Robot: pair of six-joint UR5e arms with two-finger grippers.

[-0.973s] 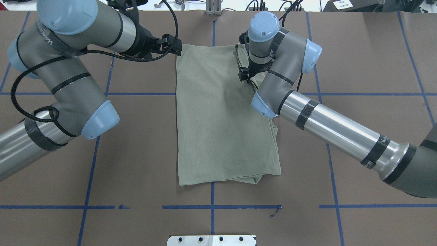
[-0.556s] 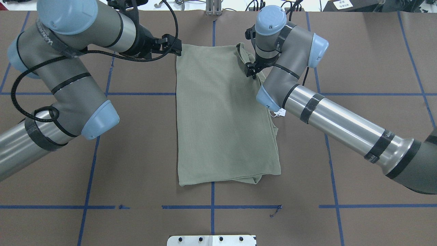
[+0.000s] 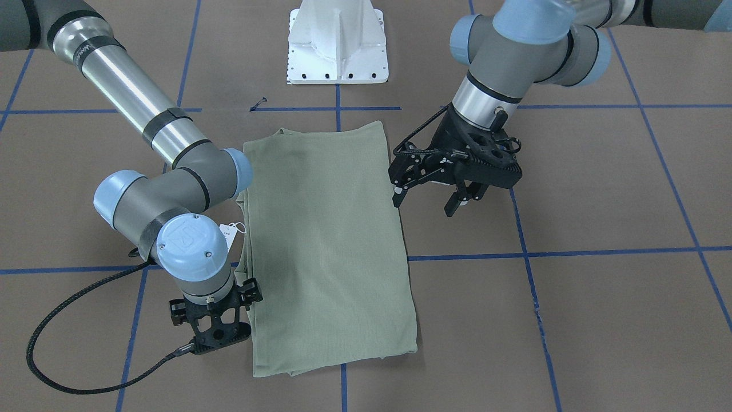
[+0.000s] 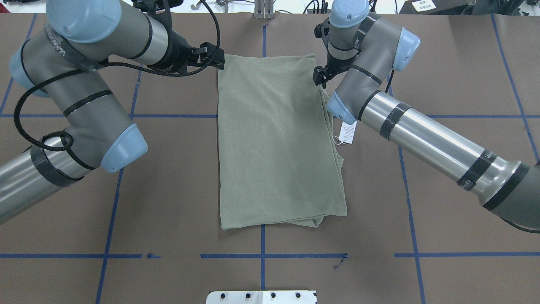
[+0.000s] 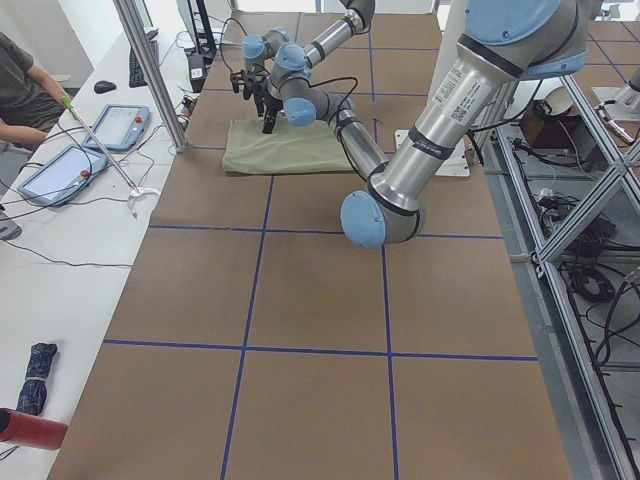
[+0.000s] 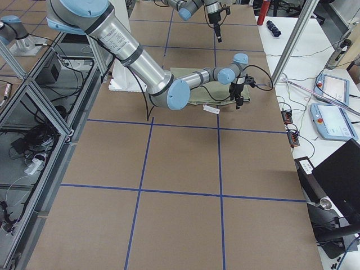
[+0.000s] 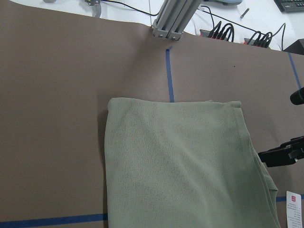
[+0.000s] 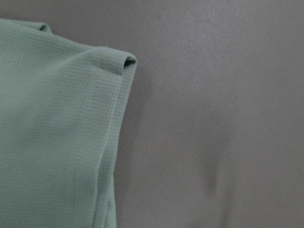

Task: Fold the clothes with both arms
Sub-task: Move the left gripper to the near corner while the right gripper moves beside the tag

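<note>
The pale sage-green shirt [image 4: 274,139] lies folded in a long rectangle mid-table; it also shows in the front view [image 3: 326,240]. Its white hang tag [image 4: 348,131] sticks out from the right edge under my right arm. My left gripper [image 3: 426,201] is open and empty, held just off the shirt's far left corner [image 4: 219,63]. My right gripper [image 4: 319,78] is low at the shirt's right edge near the far right corner [image 8: 118,61]. It is open. No fingers show in the right wrist view.
The white pedestal base [image 3: 337,46] stands at the near edge. Blue tape lines [image 4: 261,255] grid the brown table. A metal post [image 7: 171,19] stands at the far edge. A black cable [image 3: 74,366] loops beside the right arm. An operator [image 5: 20,80] and tablets [image 5: 75,170] are beyond the far side.
My right gripper moved far and right, from on top of the shirt to its right edge. The folded-over flap at the far right corner spread flat. The hang tag came into view. The left arm stayed still.
</note>
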